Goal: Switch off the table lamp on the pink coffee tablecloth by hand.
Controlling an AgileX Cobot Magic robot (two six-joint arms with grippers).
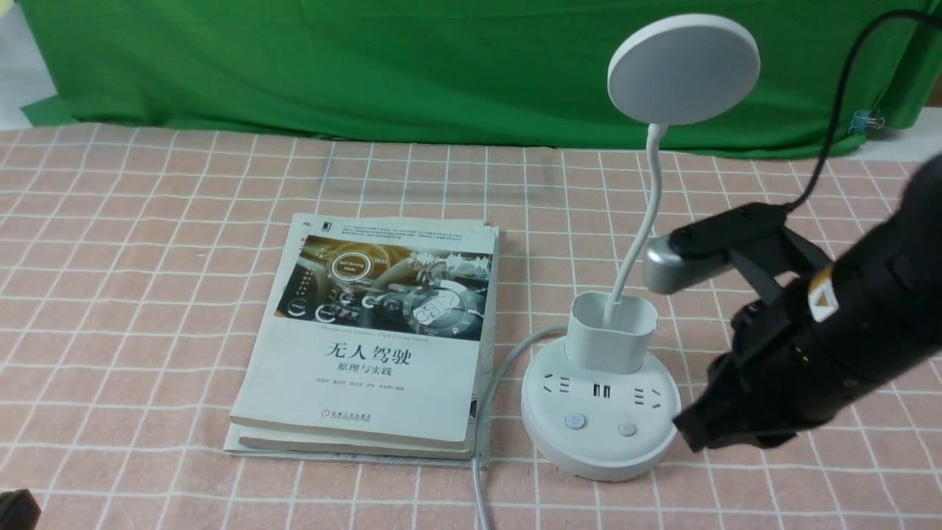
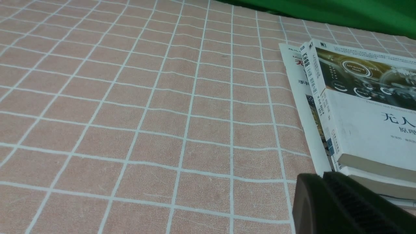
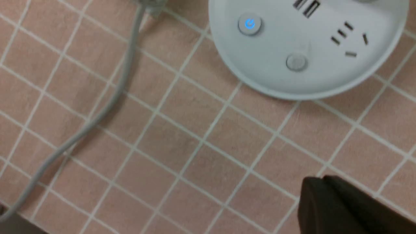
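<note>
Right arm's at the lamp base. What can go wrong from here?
1. The right gripper sits beside the lamp base; the blue-lit button and the plain button lie close together, so it might press the wrong one.
2. Its camera bar is near the lamp neck and could knock it.

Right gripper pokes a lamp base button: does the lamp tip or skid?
Probably won't tip: the table lamp has a wide base flat on the tablecloth. The disc head sits high on a thin neck, so it may wobble. A downward press likely won't skid it; a sideways shove might.
</note>
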